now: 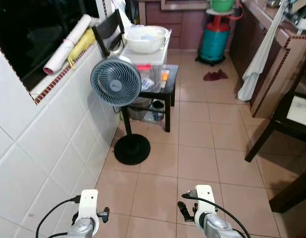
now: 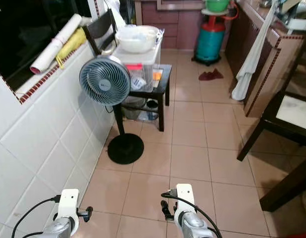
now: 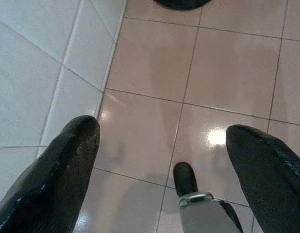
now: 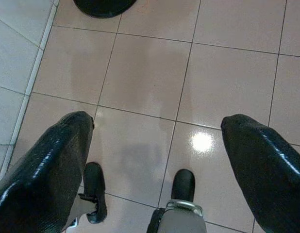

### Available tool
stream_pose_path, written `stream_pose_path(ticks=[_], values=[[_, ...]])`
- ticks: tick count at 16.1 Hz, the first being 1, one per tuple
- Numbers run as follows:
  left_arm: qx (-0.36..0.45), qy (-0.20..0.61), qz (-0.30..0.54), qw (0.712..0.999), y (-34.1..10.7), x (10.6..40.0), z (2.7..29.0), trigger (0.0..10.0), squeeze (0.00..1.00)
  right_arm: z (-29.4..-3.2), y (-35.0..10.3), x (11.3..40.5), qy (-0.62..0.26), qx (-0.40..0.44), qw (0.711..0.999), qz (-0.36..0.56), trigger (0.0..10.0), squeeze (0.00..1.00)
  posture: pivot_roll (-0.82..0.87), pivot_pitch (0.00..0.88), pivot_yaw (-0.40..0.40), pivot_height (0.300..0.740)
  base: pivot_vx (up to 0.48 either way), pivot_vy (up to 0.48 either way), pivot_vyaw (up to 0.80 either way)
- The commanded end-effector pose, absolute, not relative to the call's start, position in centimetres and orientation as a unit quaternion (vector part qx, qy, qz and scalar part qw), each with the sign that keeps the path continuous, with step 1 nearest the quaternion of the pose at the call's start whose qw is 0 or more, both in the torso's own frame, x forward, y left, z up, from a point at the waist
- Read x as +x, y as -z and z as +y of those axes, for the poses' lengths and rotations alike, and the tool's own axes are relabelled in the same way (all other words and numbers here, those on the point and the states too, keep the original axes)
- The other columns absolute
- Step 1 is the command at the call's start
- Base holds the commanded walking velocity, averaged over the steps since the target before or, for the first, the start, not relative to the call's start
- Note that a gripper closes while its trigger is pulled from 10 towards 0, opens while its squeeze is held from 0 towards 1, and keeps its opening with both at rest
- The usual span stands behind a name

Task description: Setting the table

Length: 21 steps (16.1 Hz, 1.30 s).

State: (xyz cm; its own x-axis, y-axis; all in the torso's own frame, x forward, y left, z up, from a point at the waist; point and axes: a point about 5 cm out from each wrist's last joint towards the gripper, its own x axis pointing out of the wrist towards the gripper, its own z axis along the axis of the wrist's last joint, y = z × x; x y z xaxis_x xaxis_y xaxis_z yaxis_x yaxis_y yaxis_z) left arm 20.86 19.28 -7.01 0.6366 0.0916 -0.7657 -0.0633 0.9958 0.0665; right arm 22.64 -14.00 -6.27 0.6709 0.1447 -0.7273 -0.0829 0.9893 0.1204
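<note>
The left gripper (image 3: 162, 160) hangs low beside the white tiled wall (image 1: 39, 163), fingers spread wide, holding nothing. One grey pedestal fan (image 1: 116, 82) stands ahead — behind it one black chair bearing one white bowl (image 1: 144, 38). The right gripper (image 4: 157, 160) hangs over the floor tiles (image 1: 197, 163), likewise apart and empty.

fan (image 1: 116, 82): grey-blue, black base | floor (image 1: 202, 148): pinkish-beige tiles | wall (image 1: 49, 158): white tiles | gas cylinder (image 1: 214, 42): teal
</note>
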Motion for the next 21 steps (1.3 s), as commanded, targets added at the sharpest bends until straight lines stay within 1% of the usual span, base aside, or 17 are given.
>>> stream_pose_path(ticks=[1, 7, 10, 15, 21], values=[[0.016, -0.044, 0.430, 0.902, 7.1, 20.8, 19.4, 10.0, 0.00, -13.7, 5.9, 23.2, -0.061, 0.040, 0.914, 0.398, 10.0, 0.00, -0.12, 0.033, 0.050, 0.740, 0.000, 0.000, 0.00], [0.020, -0.048, 0.445, 0.894, 7.4, 20.1, 19.9, 10.0, 0.00, -13.6, 5.8, 23.4, -0.073, 0.017, 0.917, 0.393, 10.0, 0.00, -0.12, 0.032, 0.050, 0.740, 0.000, 0.000, 0.00], [0.008, -0.053, 0.458, 0.887, 7.7, 19.5, 20.3, 10.0, 0.00, -13.7, 5.8, 23.3, -0.080, 0.007, 0.916, 0.393, 10.0, 0.00, -0.12, 0.035, 0.045, 0.740, 0.000, 0.000, 0.00], [0.011, -0.034, 0.482, 0.875, 8.1, 18.9, 20.2, 10.0, 0.00, -13.9, 6.1, 23.0, -0.082, -0.007, 0.912, 0.403, 10.0, 0.00, -0.13, 0.040, 0.044, 0.740, 0.000, 0.000, 0.00], [0.023, -0.014, 0.492, 0.870, 8.2, 18.5, 20.1, 10.0, 0.00, -14.8, 7.2, 21.4, -0.064, -0.025, 0.895, 0.441, 10.0, 0.00, -0.13, 0.045, 0.051, 0.740, 0.000, 0.000, 0.00]])
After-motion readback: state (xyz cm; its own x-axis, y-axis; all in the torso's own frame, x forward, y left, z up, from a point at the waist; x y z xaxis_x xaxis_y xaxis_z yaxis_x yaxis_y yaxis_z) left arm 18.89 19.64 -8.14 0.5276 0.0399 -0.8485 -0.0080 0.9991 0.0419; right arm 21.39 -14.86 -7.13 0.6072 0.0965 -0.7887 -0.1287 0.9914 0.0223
